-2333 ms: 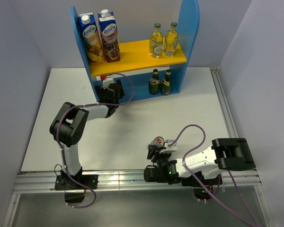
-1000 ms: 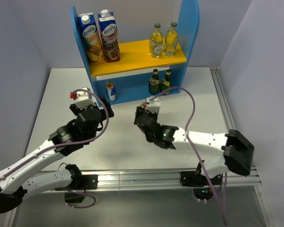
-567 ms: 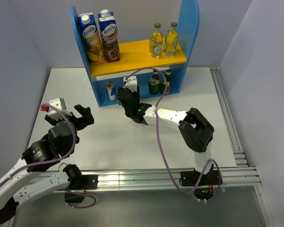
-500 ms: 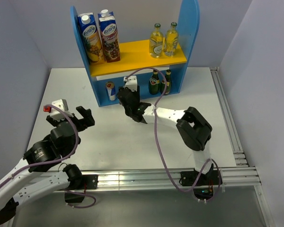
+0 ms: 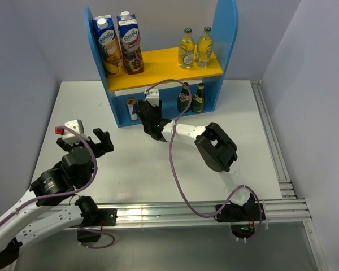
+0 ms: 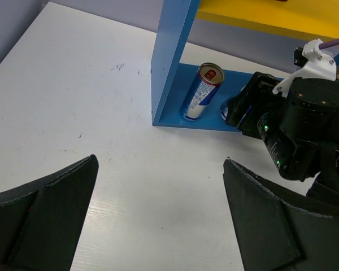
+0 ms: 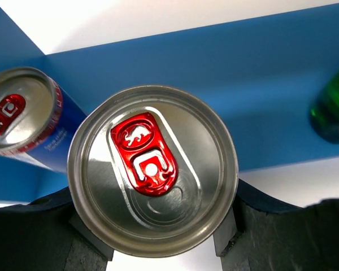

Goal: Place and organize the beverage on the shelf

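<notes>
Clamped on the held can [image 7: 152, 178], the right pincer [image 7: 152, 237] is gripping it in the right wrist view, its dark fingers [image 7: 39, 237] pressing on either side below the rim. The silver top and red tab are facing the camera. Just to the left, the standing can [image 7: 17, 116] is resting against the blue shelf [image 7: 226, 68], and 1 of the green bottles [image 7: 333, 107] is peeking in at the right edge.

In the left wrist view, the left pincer [image 6: 158, 166] is hovering over the white table [image 6: 73, 84], its 2 fingers spread wide and holding nothing. Ahead, the standing can [image 6: 202, 93] is sitting upright on the lower level, just inside the left side panel, with the right pincer [image 6: 288, 130] close beside it.

From the top view, the right pincer [image 5: 148, 116] is reaching into the lower level beside the standing can [image 5: 131, 107]; the held can is probably hiding beneath it. 2 yellowish bottles [image 5: 186, 49] are standing at the right end of the yellow board [image 5: 158, 59], the 2 green bottles [image 5: 183, 99] are standing below them, and 2 juice cartons [image 5: 108, 45] are occupying the board's left end. The left pincer [image 5: 99, 141] is hanging well apart from the shelf [image 5: 225, 28].
</notes>
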